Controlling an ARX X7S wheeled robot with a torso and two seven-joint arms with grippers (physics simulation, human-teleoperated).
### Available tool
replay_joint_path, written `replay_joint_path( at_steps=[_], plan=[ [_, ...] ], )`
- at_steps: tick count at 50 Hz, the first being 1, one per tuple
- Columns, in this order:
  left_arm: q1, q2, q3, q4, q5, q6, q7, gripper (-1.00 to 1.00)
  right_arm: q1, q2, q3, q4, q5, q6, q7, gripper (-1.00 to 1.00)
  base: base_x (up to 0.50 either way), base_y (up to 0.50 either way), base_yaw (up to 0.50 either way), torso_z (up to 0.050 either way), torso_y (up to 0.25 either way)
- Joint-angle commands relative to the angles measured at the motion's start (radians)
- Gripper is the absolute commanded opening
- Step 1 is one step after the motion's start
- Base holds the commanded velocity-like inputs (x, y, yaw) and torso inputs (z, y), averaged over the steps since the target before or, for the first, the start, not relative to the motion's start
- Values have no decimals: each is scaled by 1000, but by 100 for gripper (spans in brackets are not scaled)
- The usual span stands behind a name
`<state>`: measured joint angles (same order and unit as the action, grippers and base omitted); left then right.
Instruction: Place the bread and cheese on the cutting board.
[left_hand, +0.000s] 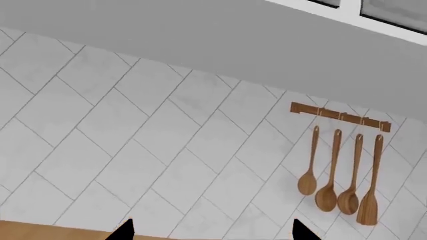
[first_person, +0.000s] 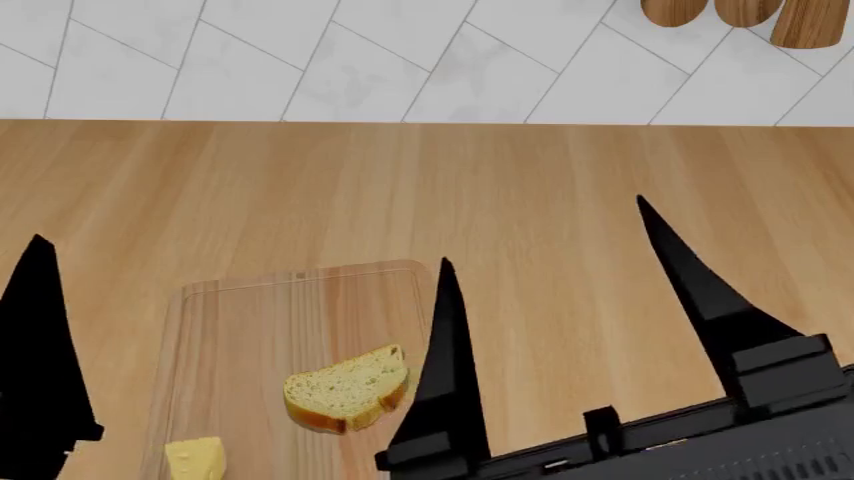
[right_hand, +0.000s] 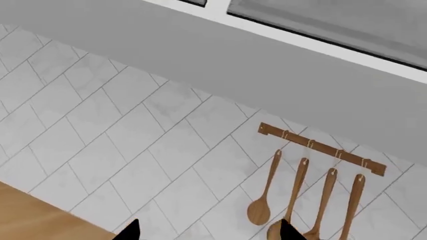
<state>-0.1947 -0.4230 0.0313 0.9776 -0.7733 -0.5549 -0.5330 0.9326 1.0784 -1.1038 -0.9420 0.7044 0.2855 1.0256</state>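
The bread (first_person: 347, 388) and the cheese (first_person: 195, 459) lie on the cutting board (first_person: 254, 330), apart from each other. The right tool (first_person: 547, 240) is spread wide and holds nothing. The left tool (first_person: 40, 330) is spread wide too.

Head cam looks steeply down on the tabletop (first_person: 534, 200) from close range, catching just a strip of tiled wall (first_person: 400, 60) up top. Both wrist cams point up and away at that same wall, sharing the wooden spoon rack (left_hand: 340, 116) and the window frame (right_hand: 320, 40) above it.
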Motion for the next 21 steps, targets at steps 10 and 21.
replay_joint_path(
  at_steps=[10,21],
  plan=[
    [69,39,-126,20,-23,158,63,100,-77,78,76,8,-92,-173,103,100,0,0,0,0,0],
    [95,41,-180,31,-62,234,65,100,-123,132,96,-14,-143,-277,151,100,0,0,0,0,0]
  ],
)
